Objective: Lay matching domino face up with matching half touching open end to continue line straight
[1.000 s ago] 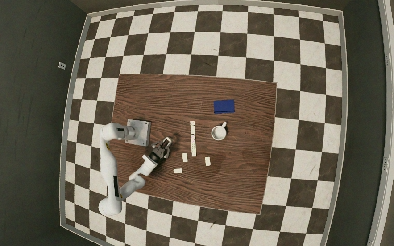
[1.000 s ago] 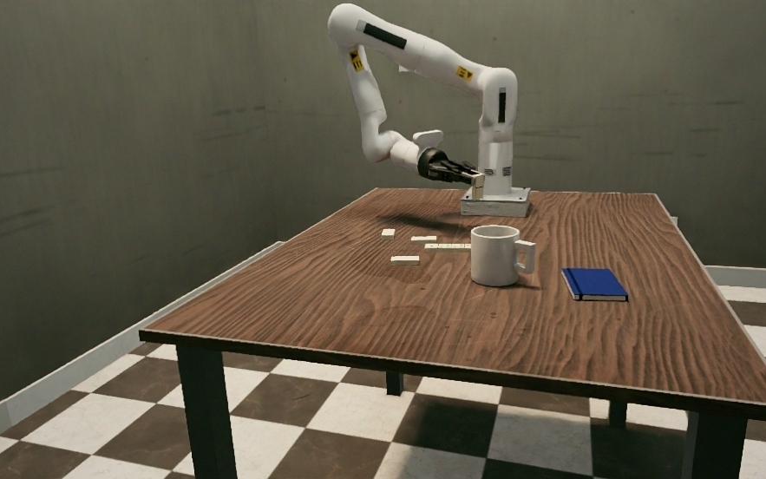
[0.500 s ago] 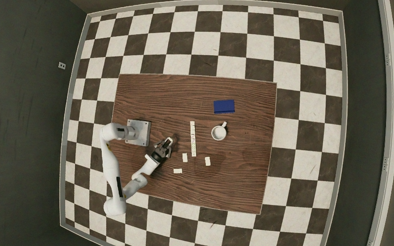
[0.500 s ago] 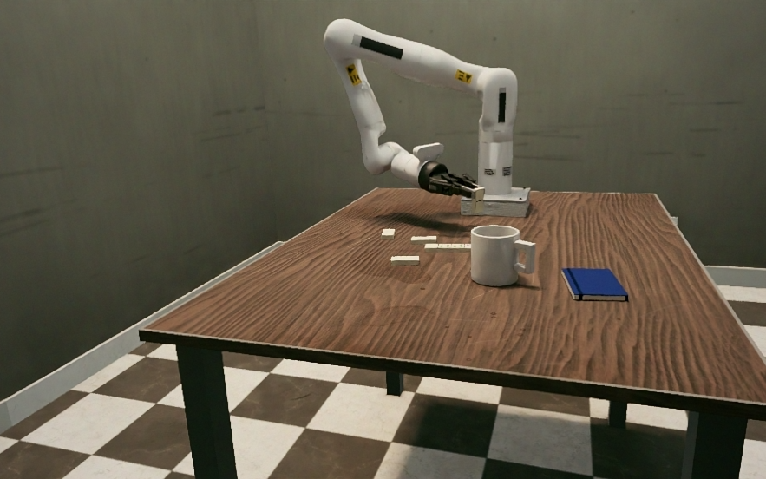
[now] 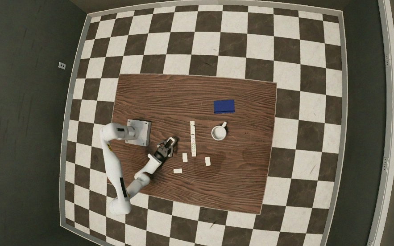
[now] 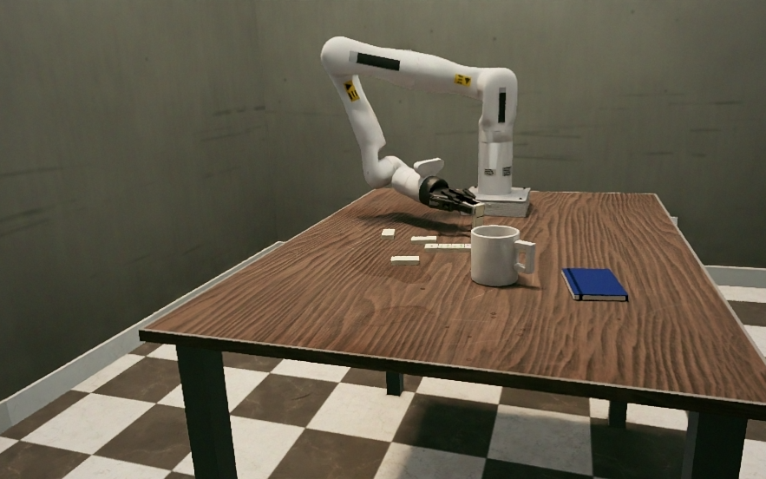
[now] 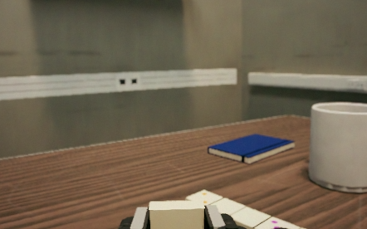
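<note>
My gripper (image 5: 172, 141) (image 6: 472, 208) (image 7: 176, 220) is shut on a cream domino (image 6: 478, 216) (image 7: 176, 212), held upright on its end low over the table, just left of the line. The domino's blank back faces the wrist camera. The line of face-up dominoes (image 5: 192, 139) (image 6: 448, 246) (image 7: 226, 206) runs straight across the middle of the table. Three loose blank-backed dominoes lie flat near the line's front end: one (image 5: 184, 157) (image 6: 422, 239) beside it, one (image 5: 207, 161) (image 6: 404, 259) to its right, and one (image 5: 177, 170) (image 6: 388, 232) further out.
A white mug (image 5: 218, 133) (image 6: 495, 254) (image 7: 347, 145) stands right of the line. A blue book (image 5: 224, 106) (image 6: 593, 284) (image 7: 252, 147) lies beyond the mug. The arm's base plate (image 5: 140, 132) sits at the table's left edge.
</note>
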You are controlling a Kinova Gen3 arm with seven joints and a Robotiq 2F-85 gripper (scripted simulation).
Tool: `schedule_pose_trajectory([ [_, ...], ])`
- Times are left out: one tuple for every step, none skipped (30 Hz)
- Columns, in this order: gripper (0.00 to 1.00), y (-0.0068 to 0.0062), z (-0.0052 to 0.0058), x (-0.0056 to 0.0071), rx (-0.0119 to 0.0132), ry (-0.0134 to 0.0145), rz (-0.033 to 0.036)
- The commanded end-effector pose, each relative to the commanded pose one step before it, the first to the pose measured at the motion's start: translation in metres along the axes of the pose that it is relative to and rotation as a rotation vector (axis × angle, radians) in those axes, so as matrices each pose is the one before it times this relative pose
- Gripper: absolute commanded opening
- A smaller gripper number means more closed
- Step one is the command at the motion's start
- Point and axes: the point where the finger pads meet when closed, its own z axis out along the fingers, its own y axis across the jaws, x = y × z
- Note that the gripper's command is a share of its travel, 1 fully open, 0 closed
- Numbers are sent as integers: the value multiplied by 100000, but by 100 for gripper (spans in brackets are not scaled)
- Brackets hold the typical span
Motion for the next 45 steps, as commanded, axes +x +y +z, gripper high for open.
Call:
schedule_pose_trajectory([
  [32, 20, 98, -535, -16, 37, -101],
  [32, -2, 34, -186, 0, 0, 0],
  [32, -2, 31, -171, 0, 0, 0],
  [32, -1, 28, -155, 0, 0, 0],
  [32, -2, 26, -139, 0, 0, 0],
  [32, -2, 23, -123, 0, 0, 0],
  [32, -1, 19, -107, 0, 0, 0],
  [32, -1, 17, -91, 0, 0, 0],
  [32, 0, 0, 0, 0, 0, 0],
  [32, 0, 0, 0, 0, 0, 0],
  [32, -1, 14, -76, 0, 0, 0],
  [32, -1, 11, -62, 0, 0, 0],
  [32, -1, 9, -48, 0, 0, 0],
  [32, -1, 7, -36, 0, 0, 0],
  [32, 0, 5, -25, 0, 0, 0],
  [32, 0, 3, -16, 0, 0, 0],
  [32, 0, 2, -8, 0, 0, 0],
  [32, 0, 1, -3, 0, 0, 0],
  [32, 0, 0, 0, 0, 0, 0],
  [32, 0, 0, 0, 0, 0, 0],
  [32, 0, 0, 0, 0, 0, 0],
  [32, 0, 0, 0, 0, 0, 0],
  [32, 0, 0, 0, 0, 0, 0],
  [32, 0, 0, 0, 0, 0, 0],
  [32, 0, 0, 0, 0, 0, 0],
  [32, 0, 0, 0, 0, 0, 0],
  [32, 0, 0, 0, 0, 0, 0],
  [32, 0, 0, 0, 0, 0, 0],
  [32, 0, 0, 0, 0, 0, 0],
  [32, 0, 0, 0, 0, 0, 0],
  [32, 0, 0, 0, 0, 0, 0],
  [32, 0, 0, 0, 0, 0, 0],
  [32, 0, 0, 0, 0, 0, 0],
  [32, 0, 0, 0, 0, 0, 0],
  [32, 0, 0, 0, 0, 0, 0],
  [32, 0, 0, 0, 0, 0, 0],
  [32, 0, 0, 0, 0, 0, 0],
  [32, 0, 0, 0, 0, 0, 0],
  [32, 0, 0, 0, 0, 0, 0],
  [50, 0, 0, 0, 0, 0, 0],
  [50, 0, 0, 0, 0, 0, 0],
  [50, 0, 0, 0, 0, 0, 0],
  [50, 0, 0, 0, 0, 0, 0],
  [50, 0, 0, 0, 0, 0, 0],
  [50, 0, 0, 0, 0, 0, 0],
])
